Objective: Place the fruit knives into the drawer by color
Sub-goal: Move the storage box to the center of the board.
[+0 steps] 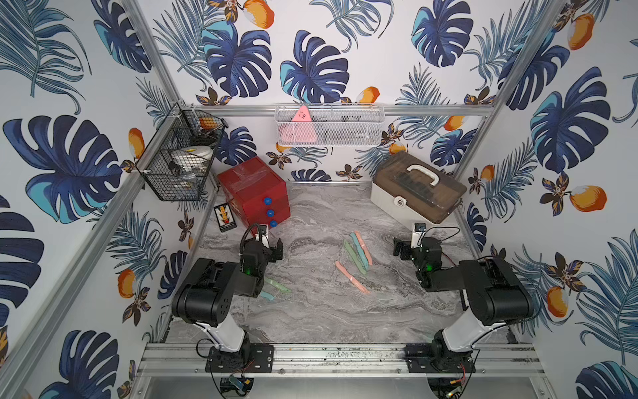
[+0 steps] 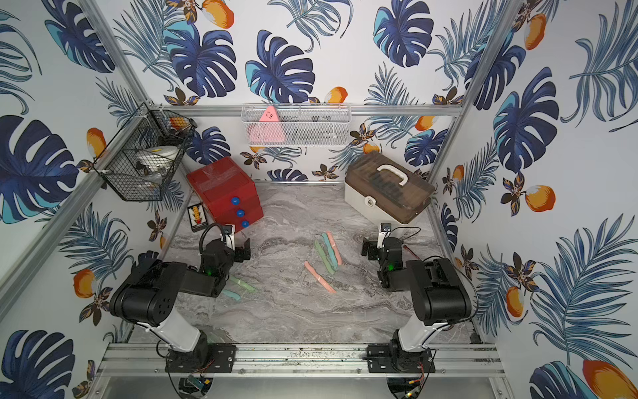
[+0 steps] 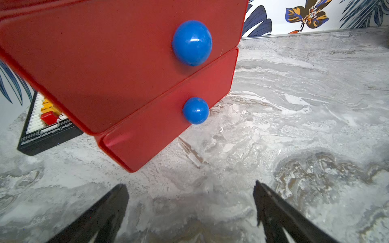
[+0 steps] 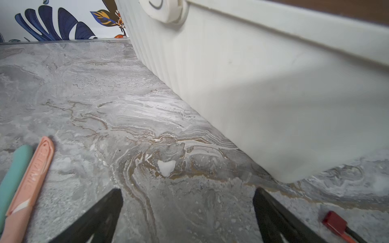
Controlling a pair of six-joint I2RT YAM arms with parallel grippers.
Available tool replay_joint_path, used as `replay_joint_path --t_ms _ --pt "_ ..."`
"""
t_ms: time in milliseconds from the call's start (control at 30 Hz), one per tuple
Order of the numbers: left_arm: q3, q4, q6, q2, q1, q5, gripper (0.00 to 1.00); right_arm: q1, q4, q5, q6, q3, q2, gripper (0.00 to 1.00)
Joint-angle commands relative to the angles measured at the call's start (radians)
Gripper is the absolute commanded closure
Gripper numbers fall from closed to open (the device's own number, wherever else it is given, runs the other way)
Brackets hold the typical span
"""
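The left gripper is hovering open and empty before the shut drawer's knobs, likely needing to pinch and pull one, while the right gripper is idling open farther off and the knives are lying on the counter before the drawer.

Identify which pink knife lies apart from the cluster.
The pink knife lying slanted by itself, nearer the front; the other pink knife lies alongside a teal knife in the cluster.

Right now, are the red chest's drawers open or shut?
Shut: all three fronts of the drawer sit stacked flush in both top views, none pulled out.
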Motion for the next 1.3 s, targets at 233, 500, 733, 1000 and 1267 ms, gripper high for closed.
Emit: replay_joint_path --t_ms 233,500,733,1000,1267 --pt "-0.006 0.033 0.001 -0.006 0.001 -0.012 0.01 0.001 0.030 -0.001 -0.009 0.000 0.001 0.00" --pt "-0.006 0.037 0.002 -0.005 0.001 -0.012 0.01 0.001 0.032 0.000 -0.009 -0.001 0.002 0.00" --pt "-0.006 0.037 0.003 -0.005 0.001 -0.012 0.01 0.001 0.032 0.000 -0.009 -0.001 0.003 0.00" --pt "0.025 -0.042 -0.001 -0.035 0.001 -0.034 0.01 0.013 0.031 0.001 -0.026 -0.003 -0.010 0.00" --pt "0.229 -0.535 -0.037 -0.169 -0.008 -0.128 0.01 0.225 -0.345 0.102 -0.175 0.123 -0.164 0.00"
